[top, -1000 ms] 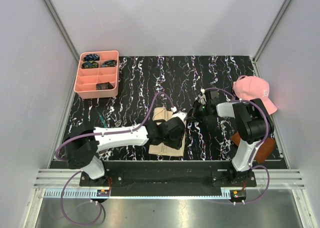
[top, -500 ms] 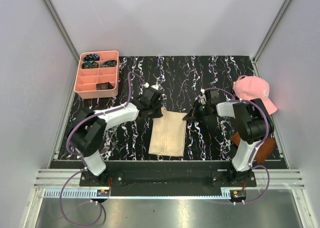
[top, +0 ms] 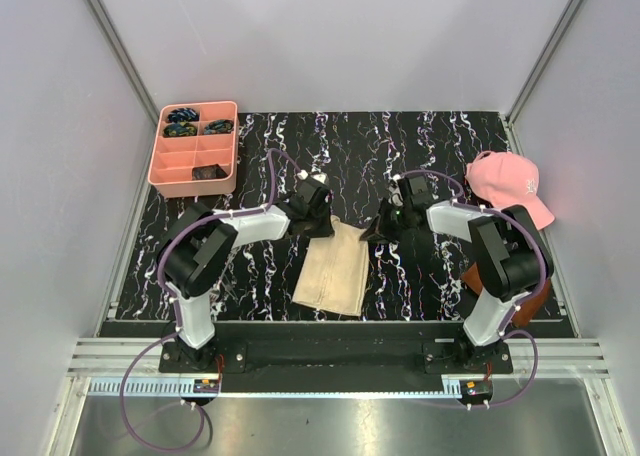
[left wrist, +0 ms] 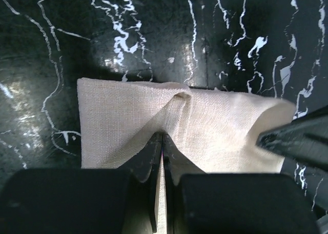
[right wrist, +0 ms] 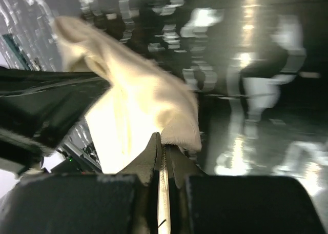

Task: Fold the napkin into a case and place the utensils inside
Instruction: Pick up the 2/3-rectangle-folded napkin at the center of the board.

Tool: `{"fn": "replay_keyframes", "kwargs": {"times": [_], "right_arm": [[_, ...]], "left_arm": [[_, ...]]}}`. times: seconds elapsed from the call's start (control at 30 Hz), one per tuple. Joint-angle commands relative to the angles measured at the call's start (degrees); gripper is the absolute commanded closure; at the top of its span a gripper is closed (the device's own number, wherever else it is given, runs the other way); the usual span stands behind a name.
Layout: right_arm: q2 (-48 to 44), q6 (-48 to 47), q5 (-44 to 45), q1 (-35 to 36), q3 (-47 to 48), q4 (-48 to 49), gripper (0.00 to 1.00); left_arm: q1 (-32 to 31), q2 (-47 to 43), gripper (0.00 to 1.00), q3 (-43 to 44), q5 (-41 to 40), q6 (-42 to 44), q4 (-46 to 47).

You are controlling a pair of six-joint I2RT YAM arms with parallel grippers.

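Top external view: the left gripper (top: pixel 322 219), which a second ago lay sprawled across the napkin (top: pixel 332 269), has swung out to the cloth's far edge and snapped closed on it, in from the left corner. The right gripper (top: pixel 372 232) is where it was at the far right corner, clamped tight. So the far right corner and a spot partway along the far edge are now pinched, and that reads as the set-up for the next fold toward the case. The napkin sits mid-table between the two arms as a tan rectangle, a little skewed from where it lay half a second back. On the left wrist, the left gripper (left wrist: pixel 162 136) has its jaws pressed together with the napkin (left wrist: pixel 215 121) puckering into a ridge right at the tips. On the right wrist, the right gripper (right wrist: pixel 161 136) bites the napkin (right wrist: pixel 138 100) edge, which lifts off the black marbled table (top: pixel 440 146). That view is badly smeared, though, so how many layers it holds I cannot tell. The utensils are nowhere I can make out. The pink tray (top: pixel 193 162) holds only small dark bits, the pink cap (top: pixel 505 181) sits at the far right, and the brown square (top: pixel 535 294) is mostly hidden behind the right arm.
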Motion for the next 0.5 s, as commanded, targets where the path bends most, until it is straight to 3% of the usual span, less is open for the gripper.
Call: {"fn": "replay_keyframes", "kwargs": {"times": [0.0, 0.47], "right_arm": [[-3.3, 3.7, 2.8, 4.6, 4.0, -0.9, 1.00], [-0.9, 26.2, 6.2, 9.3, 2.7, 18.0, 1.00]], "left_arm": [[0.0, 1.4, 0.94, -1.3, 3.0, -1.6, 4.9], [-0.3, 0.8, 0.94, -4.4, 4.8, -2.9, 8.3]]}}
